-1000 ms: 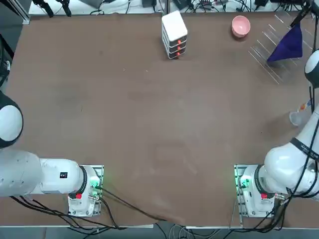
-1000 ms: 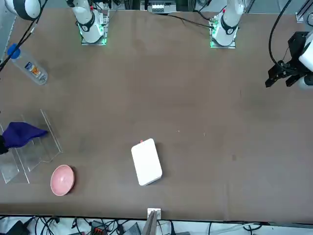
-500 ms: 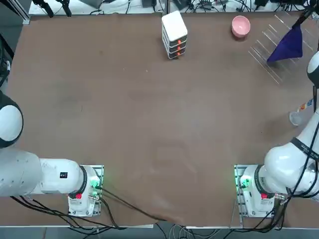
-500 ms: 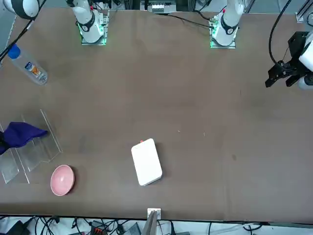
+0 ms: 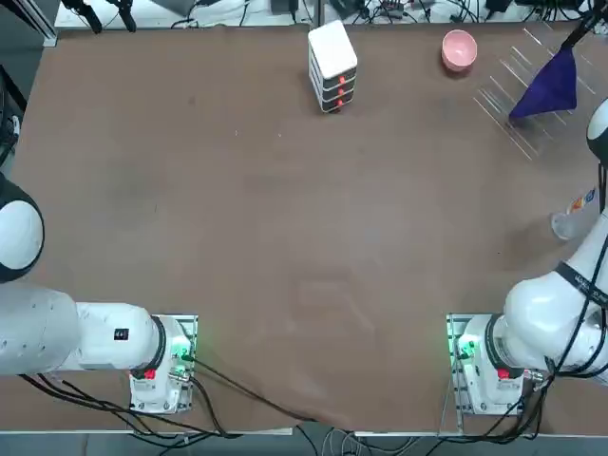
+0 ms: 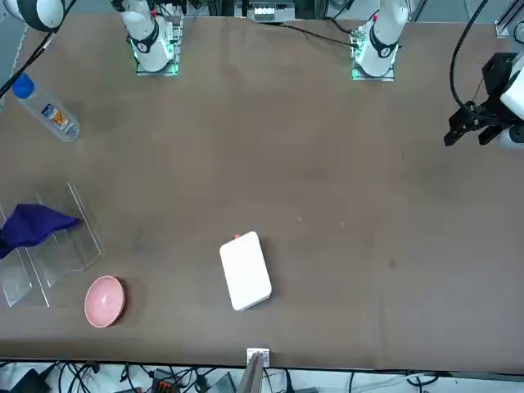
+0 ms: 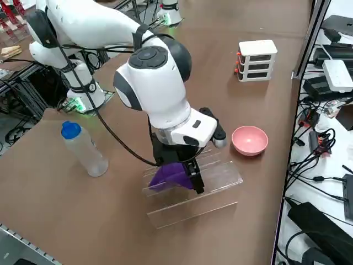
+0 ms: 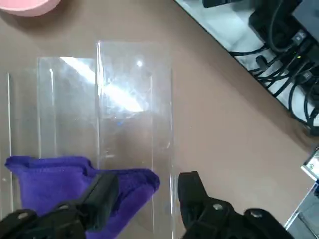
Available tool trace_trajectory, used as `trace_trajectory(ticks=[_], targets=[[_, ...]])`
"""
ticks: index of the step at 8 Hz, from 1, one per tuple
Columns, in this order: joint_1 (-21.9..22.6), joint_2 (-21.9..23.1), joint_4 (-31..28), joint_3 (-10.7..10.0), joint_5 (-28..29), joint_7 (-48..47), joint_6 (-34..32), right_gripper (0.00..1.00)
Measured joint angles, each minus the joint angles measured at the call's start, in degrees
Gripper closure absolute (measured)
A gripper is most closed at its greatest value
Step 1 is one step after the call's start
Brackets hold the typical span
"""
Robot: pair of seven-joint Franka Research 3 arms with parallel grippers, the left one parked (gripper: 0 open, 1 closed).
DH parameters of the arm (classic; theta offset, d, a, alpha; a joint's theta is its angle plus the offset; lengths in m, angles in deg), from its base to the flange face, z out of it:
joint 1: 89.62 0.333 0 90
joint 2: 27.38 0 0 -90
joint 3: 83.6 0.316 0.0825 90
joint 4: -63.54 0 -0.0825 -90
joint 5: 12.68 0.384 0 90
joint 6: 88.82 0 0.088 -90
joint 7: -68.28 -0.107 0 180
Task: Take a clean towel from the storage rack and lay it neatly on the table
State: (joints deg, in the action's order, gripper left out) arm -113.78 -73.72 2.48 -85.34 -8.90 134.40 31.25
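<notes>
Nearby, pink bowl (image 7: pixel 250 139) and bottle (image 7: pixel 83 149) flanking storage rack (image 7: pixel 212 182).

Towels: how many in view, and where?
1. The purple towel hangs bunched over the clear storage rack, beside the pink bowl. The right gripper is at it, fingers open around its edge. None shows elsewhere; nothing visible hides another.

Right claw (image 8: pixel 144 191) barely inside the top view, towel (image 8: pixel 60 181) partly behind one finger
</notes>
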Motion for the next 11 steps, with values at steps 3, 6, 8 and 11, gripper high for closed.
trace_trajectory(ticks=[3, 6, 8, 11], targets=[[-0.06, -0.79, -0.38, 0.06, 0.85, -0.22, 0.52, 0.27], [-0.26, -0.84, -0.58, 0.06, 1.53, -0.23, 0.51, 0.31], [-0.38, -0.84, -0.58, 0.06, 1.56, -0.23, 0.49, 0.41], [-0.84, -0.9, -0.74, 0.0, 1.62, -0.24, 0.48, 0.42]])
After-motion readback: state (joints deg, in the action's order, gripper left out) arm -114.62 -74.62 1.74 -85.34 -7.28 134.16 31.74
